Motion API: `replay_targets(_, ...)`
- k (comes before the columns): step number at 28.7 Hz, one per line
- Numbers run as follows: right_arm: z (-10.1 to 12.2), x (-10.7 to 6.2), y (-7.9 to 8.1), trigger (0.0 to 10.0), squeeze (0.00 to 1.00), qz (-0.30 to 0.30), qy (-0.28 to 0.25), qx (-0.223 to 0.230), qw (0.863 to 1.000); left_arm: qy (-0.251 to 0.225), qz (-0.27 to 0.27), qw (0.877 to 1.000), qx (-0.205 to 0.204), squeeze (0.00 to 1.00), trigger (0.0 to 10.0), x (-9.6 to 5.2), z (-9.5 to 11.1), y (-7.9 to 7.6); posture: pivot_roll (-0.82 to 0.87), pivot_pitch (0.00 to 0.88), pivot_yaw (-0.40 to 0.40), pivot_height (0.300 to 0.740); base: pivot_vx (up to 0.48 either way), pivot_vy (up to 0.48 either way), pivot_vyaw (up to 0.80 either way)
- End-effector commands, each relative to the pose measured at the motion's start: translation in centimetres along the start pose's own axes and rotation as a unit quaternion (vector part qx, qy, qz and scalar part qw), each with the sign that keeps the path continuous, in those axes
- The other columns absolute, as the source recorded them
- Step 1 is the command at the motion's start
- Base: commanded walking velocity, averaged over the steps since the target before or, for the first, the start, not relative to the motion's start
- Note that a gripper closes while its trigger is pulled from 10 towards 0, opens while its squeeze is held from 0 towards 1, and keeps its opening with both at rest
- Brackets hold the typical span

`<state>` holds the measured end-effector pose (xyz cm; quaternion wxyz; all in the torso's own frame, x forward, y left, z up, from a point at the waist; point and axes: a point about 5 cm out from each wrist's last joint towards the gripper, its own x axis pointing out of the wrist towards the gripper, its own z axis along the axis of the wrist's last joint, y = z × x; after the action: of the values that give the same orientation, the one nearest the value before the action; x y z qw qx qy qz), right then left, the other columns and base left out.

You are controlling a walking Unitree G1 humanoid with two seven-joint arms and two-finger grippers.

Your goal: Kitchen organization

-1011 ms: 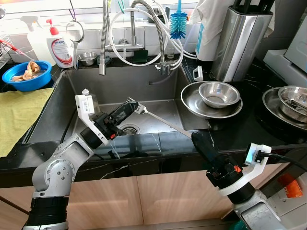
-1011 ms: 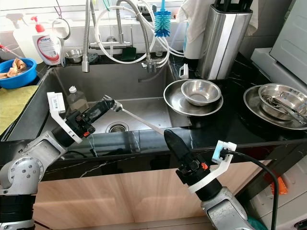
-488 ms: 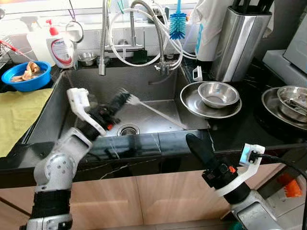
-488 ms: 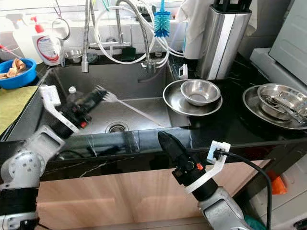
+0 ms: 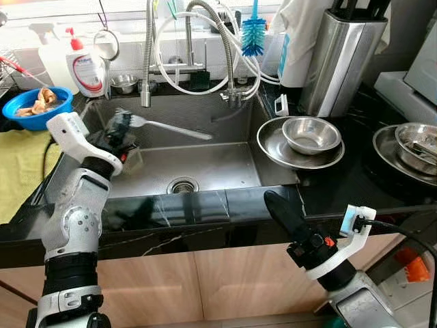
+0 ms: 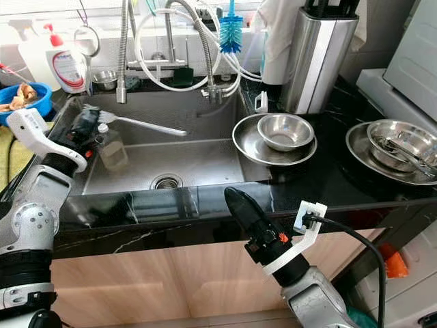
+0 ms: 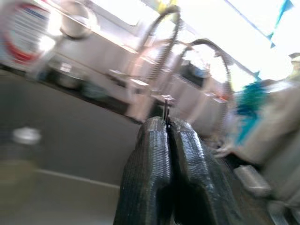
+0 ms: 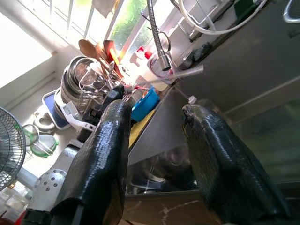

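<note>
Two silver jointed arms w/ black elbow bands, white wrist brackets, black textured fingers (image 7: 154, 178), black cable by right wrist.

bowl (image 5: 311, 133) on plate (image 5: 273, 147) | right of sink (image 5: 205, 154)

Sink (image 5: 225, 119) basin is showing brushed, matt steel. Fork (image 5: 167, 127) is reading as polished metal. Countertop (image 5: 355, 181) is presenting glossy black stone with pale veining. Nested bowls (image 5: 311, 133) at right are gleaming mirror-bright steel. Knife block (image 5: 339, 58) is showing satin metal. Cabinet fronts (image 5: 218, 283) are appearing as smooth light wood. Yellow cloth (image 5: 24, 154) at far left is looking soft, possibly microfibre. Left gripper (image 7: 166, 129) fingers (image 7: 145, 178) are showing finely textured black rubber or plastic.
</note>
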<state>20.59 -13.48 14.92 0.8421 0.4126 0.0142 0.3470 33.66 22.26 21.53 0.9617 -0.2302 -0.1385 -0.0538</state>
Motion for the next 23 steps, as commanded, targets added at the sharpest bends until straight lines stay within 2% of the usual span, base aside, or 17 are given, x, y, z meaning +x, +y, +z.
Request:
replay_targets(1,0.2,0.1,-0.3,10.0,0.00,-0.022,0.002,-0.023,1.000,-0.013,0.026,0.998,0.057,0.00,10.0,0.4,0.7,0.4,-0.05,0.000,0.015,0.740,0.000,0.000,0.00)
replay_targets(4,0.7,0.5,-0.3,10.0,0.00,-0.033,0.002,-0.053,0.998,-0.003,0.060,0.989,0.138,0.00,10.0,0.3,0.8,1.8,-0.06,0.000,0.016,0.740,0.000,0.000,0.00)
replay_targets(7,0.8,0.6,-0.2,10.0,0.00,-0.034,0.000,-0.057,0.998,0.004,0.058,0.986,0.157,0.00,10.0,0.3,0.7,1.9,-0.05,0.000,0.015,0.740,0.000,0.000,0.00)
replay_targets(9,1.0,1.0,-0.3,10.0,0.00,-0.053,0.014,-0.107,0.993,0.038,0.054,0.970,0.236,0.00,10.0,0.3,-0.5,2.3,-0.06,0.000,0.018,0.740,0.000,0.000,0.00)
replay_targets(10,1.0,1.0,-0.3,10.0,0.00,-0.053,0.014,-0.107,0.993,0.038,0.054,0.970,0.236,0.00,10.0,0.3,-0.5,2.3,-0.06,0.000,0.018,0.740,0.000,0.000,0.00)
replay_targets(11,1.3,1.4,0.0,10.0,0.00,-0.057,0.017,-0.134,0.989,0.056,0.049,0.960,0.271,0.00,10.0,0.1,-1.4,2.7,-0.06,0.000,0.022,0.740,0.000,0.000,0.00)
replay_targets(13,1.4,1.5,0.1,10.0,0.00,-0.056,0.016,-0.138,0.989,0.061,0.046,0.958,0.276,0.00,10.0,0.1,-1.6,2.8,-0.07,0.000,0.024,0.740,0.000,0.000,0.00)
replay_targets(15,1.6,1.5,0.1,10.0,0.00,-0.069,0.029,-0.179,0.981,0.063,0.033,0.955,0.289,0.00,10.0,0.0,-1.9,2.8,-0.07,0.000,0.024,0.740,0.000,0.000,0.00)
replay_targets(16,1.6,1.5,-0.2,10.0,0.00,-0.080,0.032,-0.194,0.977,0.066,0.007,0.939,0.338,0.00,10.0,-0.1,-2.1,2.7,-0.07,0.000,0.027,0.740,0.000,0.000,0.00)
replay_targets(18,1.7,1.4,-0.4,10.0,0.00,-0.092,0.027,-0.198,0.975,0.073,-0.010,0.922,0.381,0.00,10.0,-0.1,-2.4,2.6,-0.06,0.000,0.027,0.740,0.000,0.000,0.00)
replay_targets(19,1.9,1.4,-0.8,10.0,0.00,-0.110,0.026,-0.216,0.970,0.076,-0.014,0.916,0.394,0.00,10.0,-0.1,-2.5,2.7,-0.06,0.000,0.027,0.740,0.000,0.000,0.00)
replay_targets(20,1.9,1.4,-0.8,10.0,0.00,-0.110,0.026,-0.216,0.970,0.076,-0.014,0.916,0.394,0.00,10.0,-0.1,-2.5,2.7,-0.06,0.000,0.027,0.740,0.000,0.000,0.00)
replay_targets(21,2.1,1.3,-1.1,10.0,0.00,-0.124,0.030,-0.239,0.962,0.074,-0.007,0.920,0.384,0.00,10.0,0.0,-2.3,2.9,-0.06,0.000,0.027,0.740,0.000,0.000,0.00)
replay_targets(23,2.5,1.4,-1.4,10.0,0.00,-0.139,0.017,-0.241,0.960,0.074,-0.001,0.920,0.386,0.00,10.0,0.1,-2.3,3.1,-0.07,0.000,0.029,0.740,0.000,0.000,0.00)
